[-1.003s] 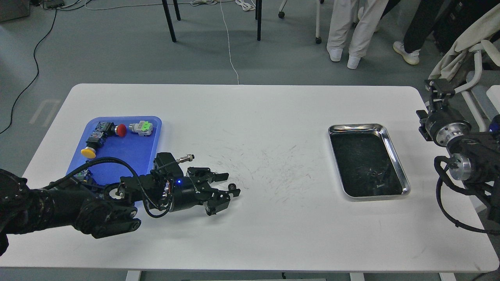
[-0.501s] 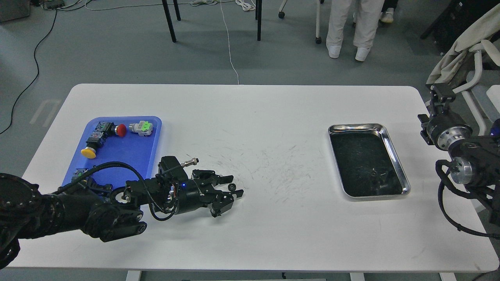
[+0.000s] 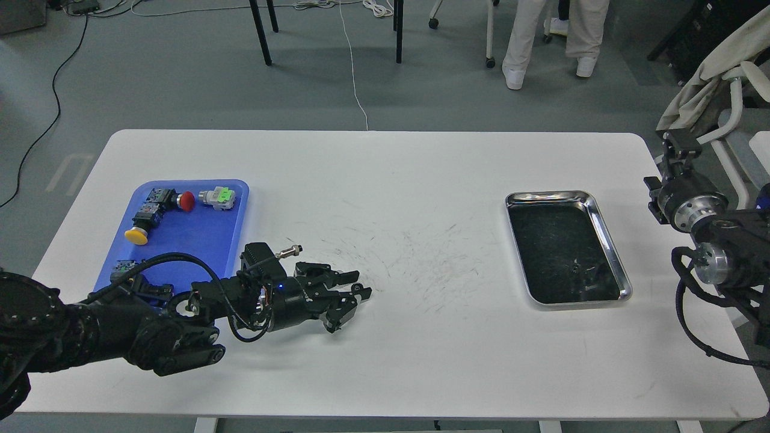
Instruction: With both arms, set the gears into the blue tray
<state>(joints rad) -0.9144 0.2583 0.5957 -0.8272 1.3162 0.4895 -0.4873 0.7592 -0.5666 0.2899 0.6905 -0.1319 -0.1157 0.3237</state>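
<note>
Left black arm entered from 8 o'clock, lying low and near-level over the white rectangular table, wrist pointing toward 3 o'clock. Shallow blue plastic tray sat at the table's 9 o'clock; it held a red-capped push-button, a yellow-capped push-button and a green-and-grey switch along its far part, with another small part at its near left corner. Left gripper rested just right of the tray's near corner, fingers narrowly apart around a tiny black toothed gear; whether they actually pinched it, cannot tell. Gear lay outside the tray. Shiny steel tray with dark inside sat at 3 o'clock, small dark bits near its front corner, too small to identify. Right black arm stood at the table's right edge, its gripper raised toward 12 o'clock, seen end-on; finger spacing cannot be told.
</note>
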